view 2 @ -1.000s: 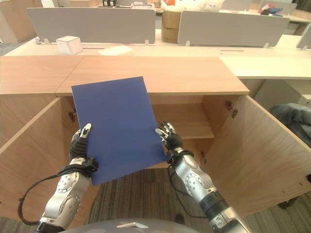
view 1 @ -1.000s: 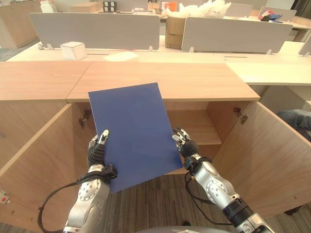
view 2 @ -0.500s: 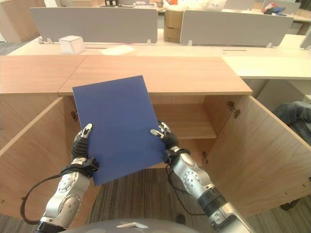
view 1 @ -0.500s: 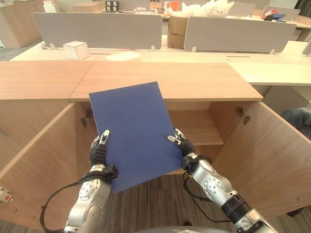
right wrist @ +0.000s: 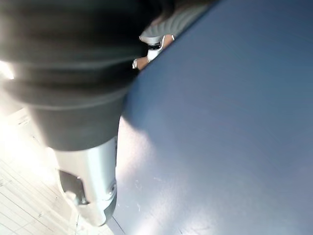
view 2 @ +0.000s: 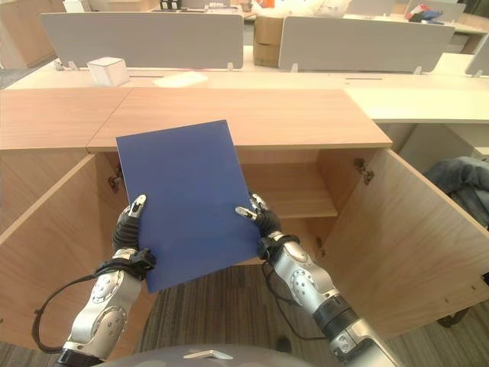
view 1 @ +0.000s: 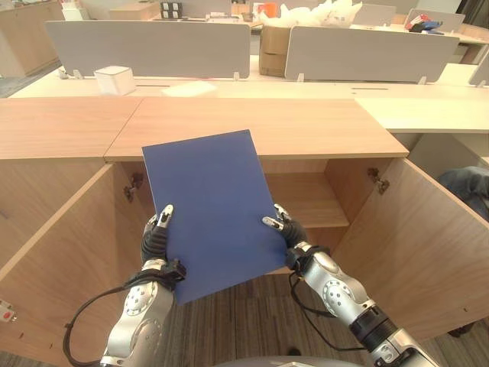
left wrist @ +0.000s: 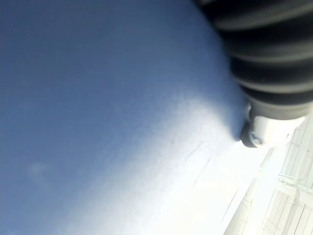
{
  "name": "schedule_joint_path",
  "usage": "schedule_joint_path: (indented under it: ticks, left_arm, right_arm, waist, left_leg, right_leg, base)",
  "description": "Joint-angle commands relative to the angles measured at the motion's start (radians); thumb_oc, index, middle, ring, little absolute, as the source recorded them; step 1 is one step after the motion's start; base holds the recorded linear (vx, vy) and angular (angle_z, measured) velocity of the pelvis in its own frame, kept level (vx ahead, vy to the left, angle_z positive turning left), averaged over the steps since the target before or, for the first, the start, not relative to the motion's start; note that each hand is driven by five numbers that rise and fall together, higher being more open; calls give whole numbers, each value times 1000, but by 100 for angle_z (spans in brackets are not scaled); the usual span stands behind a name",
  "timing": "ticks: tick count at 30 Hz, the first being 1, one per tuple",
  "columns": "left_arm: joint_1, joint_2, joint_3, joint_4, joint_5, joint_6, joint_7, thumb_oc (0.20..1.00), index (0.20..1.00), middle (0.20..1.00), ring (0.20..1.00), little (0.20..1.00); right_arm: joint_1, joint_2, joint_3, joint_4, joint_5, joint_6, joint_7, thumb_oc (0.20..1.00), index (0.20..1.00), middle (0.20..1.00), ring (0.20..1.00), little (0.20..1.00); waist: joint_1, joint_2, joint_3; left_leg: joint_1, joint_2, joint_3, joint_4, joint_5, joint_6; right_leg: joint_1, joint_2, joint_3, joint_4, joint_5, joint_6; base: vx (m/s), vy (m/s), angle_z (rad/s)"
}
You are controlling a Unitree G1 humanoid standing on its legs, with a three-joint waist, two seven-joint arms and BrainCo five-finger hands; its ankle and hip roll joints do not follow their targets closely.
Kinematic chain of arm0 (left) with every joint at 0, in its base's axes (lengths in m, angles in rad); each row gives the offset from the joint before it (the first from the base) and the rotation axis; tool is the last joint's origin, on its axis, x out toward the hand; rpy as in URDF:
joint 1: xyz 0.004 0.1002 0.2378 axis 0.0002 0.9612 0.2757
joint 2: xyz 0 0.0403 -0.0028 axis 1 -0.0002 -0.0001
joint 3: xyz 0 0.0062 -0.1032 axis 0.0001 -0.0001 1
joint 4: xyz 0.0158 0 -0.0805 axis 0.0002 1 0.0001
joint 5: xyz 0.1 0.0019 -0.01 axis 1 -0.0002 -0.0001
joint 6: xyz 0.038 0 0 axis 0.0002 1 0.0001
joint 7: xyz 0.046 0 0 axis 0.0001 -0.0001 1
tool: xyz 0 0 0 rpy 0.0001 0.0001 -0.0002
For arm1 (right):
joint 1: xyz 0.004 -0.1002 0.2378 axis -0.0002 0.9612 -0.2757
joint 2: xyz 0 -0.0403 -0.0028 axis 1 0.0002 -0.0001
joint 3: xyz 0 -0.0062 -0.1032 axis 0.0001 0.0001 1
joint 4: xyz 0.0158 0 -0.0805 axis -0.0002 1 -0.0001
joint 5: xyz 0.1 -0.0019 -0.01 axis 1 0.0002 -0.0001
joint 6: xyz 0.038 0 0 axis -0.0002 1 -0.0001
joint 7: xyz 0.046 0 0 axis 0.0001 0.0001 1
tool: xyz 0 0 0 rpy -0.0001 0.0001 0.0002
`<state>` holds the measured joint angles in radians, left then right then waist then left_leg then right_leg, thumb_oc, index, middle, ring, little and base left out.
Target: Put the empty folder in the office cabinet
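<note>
A flat dark-blue folder (view 1: 214, 210) is held upright and slightly tilted in front of the open wooden office cabinet (view 1: 267, 122). My left hand (view 1: 155, 238) grips its lower left edge, thumb on the front and fingers behind. At the right edge my right hand (view 1: 289, 233) is still open, thumb laid over the face. Up close, the folder's blue surface (left wrist: 98, 98) runs past the left hand's ribbed cover (left wrist: 274, 49), and the folder (right wrist: 234, 122) also lies against the right hand (right wrist: 88, 186). Behind the folder, the cabinet's inner shelf (view 1: 306, 200) is bare.
Both cabinet doors stand swung out: the left door (view 1: 69, 260) and the right door (view 1: 416, 245). On the desks behind are grey dividers (view 1: 153, 46), a white box (view 1: 114, 79) and a cardboard box (view 1: 275, 50). Dark carpet lies below.
My right hand has moved from beside the folder's right edge to lay its thumb over the face, still open. The folder and left hand have barely moved.
</note>
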<state>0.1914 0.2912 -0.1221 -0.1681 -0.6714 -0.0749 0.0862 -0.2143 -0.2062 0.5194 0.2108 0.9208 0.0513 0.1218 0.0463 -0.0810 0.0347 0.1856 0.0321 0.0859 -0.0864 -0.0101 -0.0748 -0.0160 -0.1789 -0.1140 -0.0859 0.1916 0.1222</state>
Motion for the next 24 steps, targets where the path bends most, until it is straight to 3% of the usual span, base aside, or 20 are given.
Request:
schedule_joint_path:
  ticks: [1, 24]
  left_arm:
    - [-92, 26, -33, -125, -47, -52, -62, 200, 200, 200, 200, 200]
    - [-73, 69, -138, -127, -112, 14, -115, 200, 200, 200, 200, 200]
  right_arm:
    - [-106, 39, 49, 8, -33, -2, 39, 1000, 1000, 1000, 1000, 1000]
    - [-145, 30, 60, 41, -51, 29, 7, 1000, 1000, 1000, 1000, 1000]
  waist:
    - [6, -30, -8]
    - [3, -25, -7]
  left_leg:
    - [-75, -54, 1, -1, -61, 39]
    - [-84, -56, -17, -1, -54, 42]
  right_leg:
    - [11, -87, -5, -1, -48, 81]
    - [16, -85, -9, -1, -50, 76]
  base:
    - [0, 0, 0]
    - [1, 0, 0]
